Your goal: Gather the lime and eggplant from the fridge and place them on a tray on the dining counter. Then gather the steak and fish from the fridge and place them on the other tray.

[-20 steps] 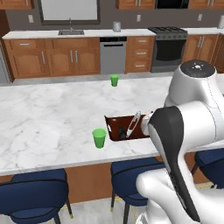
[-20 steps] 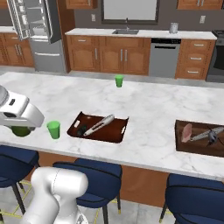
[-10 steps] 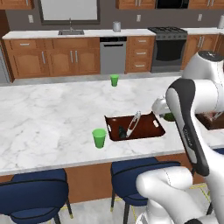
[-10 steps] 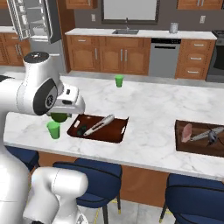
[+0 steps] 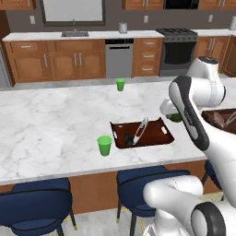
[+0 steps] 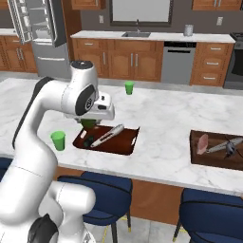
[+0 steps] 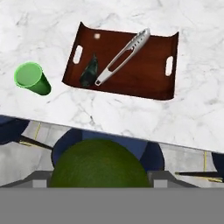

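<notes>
i see the gripper [image 7: 98, 175] clenched on the lime [image 7: 98, 164], which bulges between the fingers at the bottom centre of my hand view. in the upper half of that view lies the tray [image 7: 144, 74] on the marble counter [image 7: 52, 26]; it holds the eggplant [image 7: 89, 72] near its left slot handle and a pair of metal tongs [image 7: 124, 54] lying diagonally across it, touching the eggplant's side. a green cup [image 7: 30, 78] stands on the counter just left of the tray. at the right edge of the right base view, the other tray [image 6: 216, 159] holds a pink steak [image 6: 203, 142] and more tongs [image 6: 223, 146]. a second cup [image 6: 128, 87] stands farther back. the fridge [image 6: 35, 23] is open in the upper left.
</notes>
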